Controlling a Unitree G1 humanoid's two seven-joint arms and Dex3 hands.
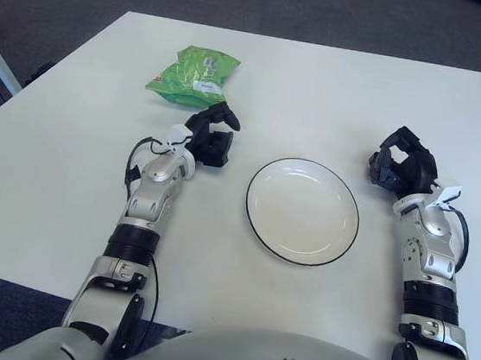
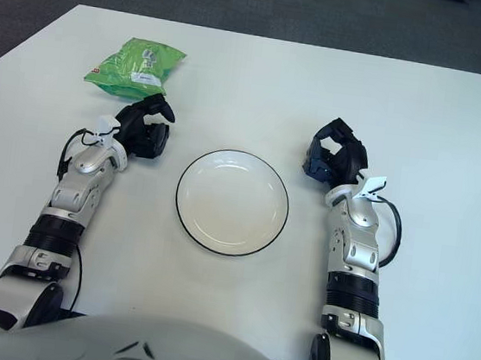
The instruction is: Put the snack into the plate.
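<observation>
The green snack bag (image 1: 192,76) lies on the white tabletop (image 1: 68,169), far left of the empty plate (image 1: 303,211), so the plate sits between the two arms where either could reach it. The left hand (image 1: 210,137) is just short of the bag, its fingers loosely curled with nothing in them, probably lined up to close on the bag's near edge. The right hand (image 1: 402,168) shows to the right of the plate, fingers curled and empty, apparently idle.
</observation>
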